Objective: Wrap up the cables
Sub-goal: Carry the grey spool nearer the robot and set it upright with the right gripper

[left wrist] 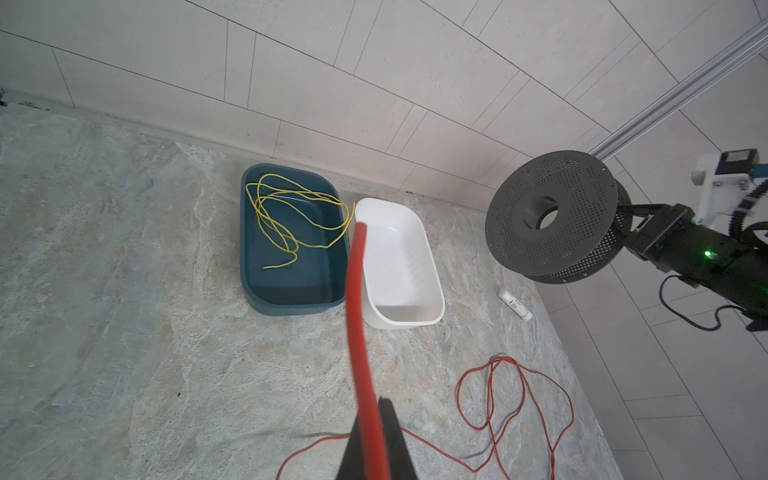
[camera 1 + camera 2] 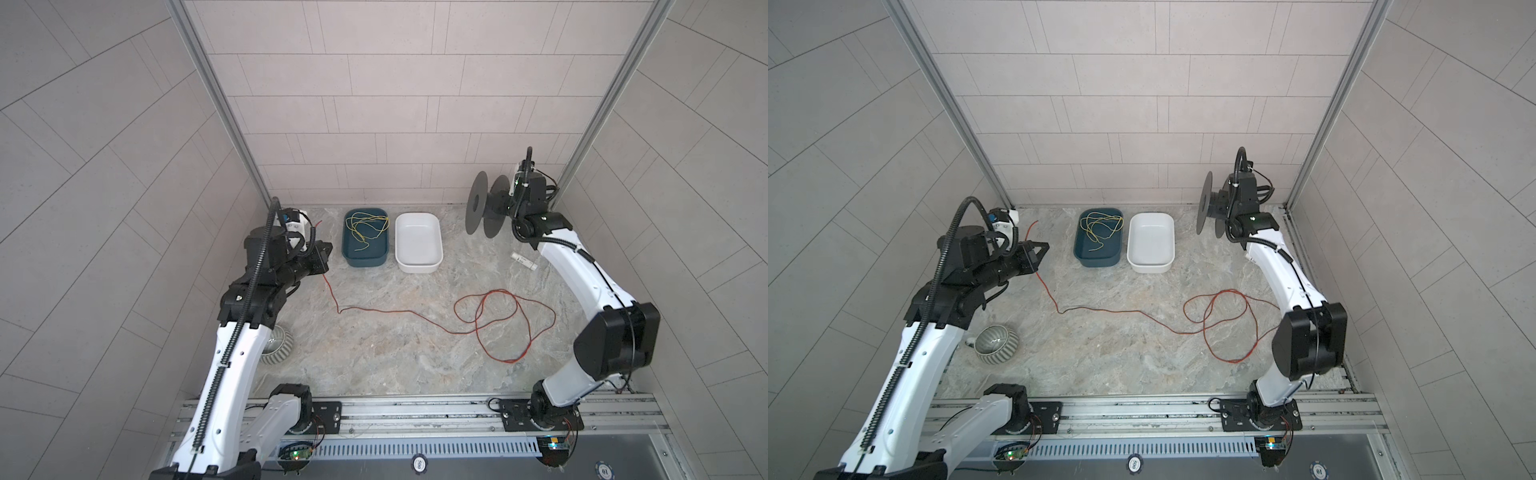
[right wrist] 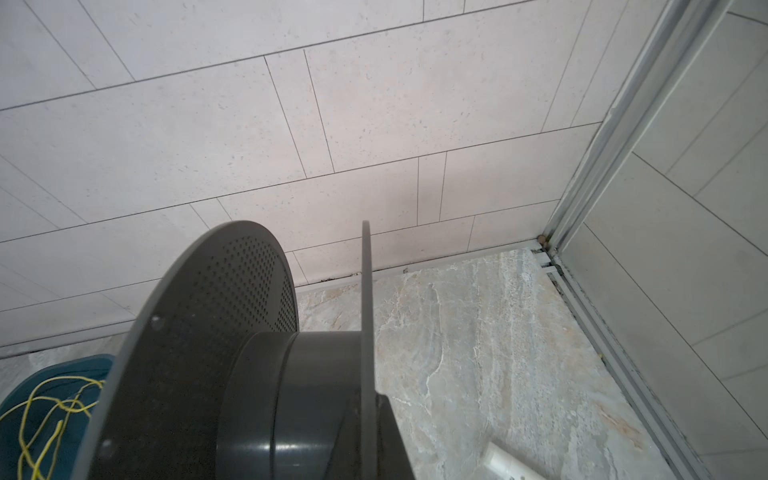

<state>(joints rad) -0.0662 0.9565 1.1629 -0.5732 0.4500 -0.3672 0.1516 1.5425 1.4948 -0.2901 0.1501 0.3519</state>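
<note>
Thin, flexible red-orange wire (image 2: 374, 310), one length, unwound. A short free end sticks out past the left pincer (image 2: 323, 254) towards the back wall. From the pincer the wire drops to the grey marbled stone table (image 2: 374, 365), runs along it towards the right side and ends in loose overlapping loops beside the right arm. The left pincer, off the table at back left, is clenched on the wire near its free end; in the left wrist view the wire passes between the dark fingertips (image 1: 399, 440) and shows as a thick blurred red strip. The right pincer (image 2: 505, 204), raised at back right, is clamped on a dark grey perforated plastic spool (image 2: 484, 208), gripping it at the flange nearer the arm. The spool is in the air with its axis roughly level, and its hub is bare. The right pincer and spool are well apart from the wire, whose loops lie on the table nearer the front. A dark blue rectangular plastic tray (image 2: 365, 266) at the back centre holds a loose thin yellow-green wire (image 2: 368, 230). A white rectangular plastic tray (image 2: 417, 268) stands just beside it. A small white tube (image 2: 524, 262) lies under the right arm. A grey ribbed ceramic cup (image 2: 996, 343) stands on the table at the left, beside the left arm.
</note>
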